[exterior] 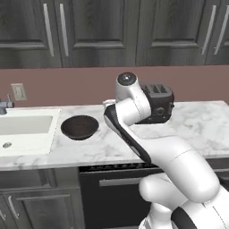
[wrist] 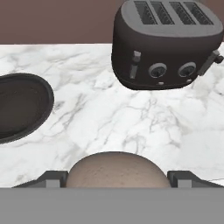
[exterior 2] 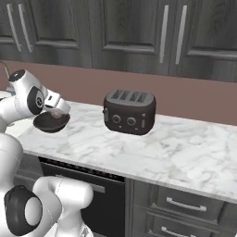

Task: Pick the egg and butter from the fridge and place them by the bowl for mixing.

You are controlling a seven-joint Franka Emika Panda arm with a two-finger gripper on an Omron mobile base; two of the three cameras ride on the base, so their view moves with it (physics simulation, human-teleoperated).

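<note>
Egg [wrist: 117, 169] between pincer [wrist: 117, 179] tips

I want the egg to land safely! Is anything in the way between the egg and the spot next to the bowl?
Nothing visible. The brownish speckled egg sits between the fingers above bare white marble counter, with the round dark bowl on one side and the black four-slot toaster farther back.

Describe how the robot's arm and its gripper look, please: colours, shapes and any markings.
The arm is glossy white, built of thick rounded links with dark joints and a dark stripe along one link. A round grey cap closes its top joint. No cables or printed markings show. The gripper has two small dark grey finger tips.
</note>
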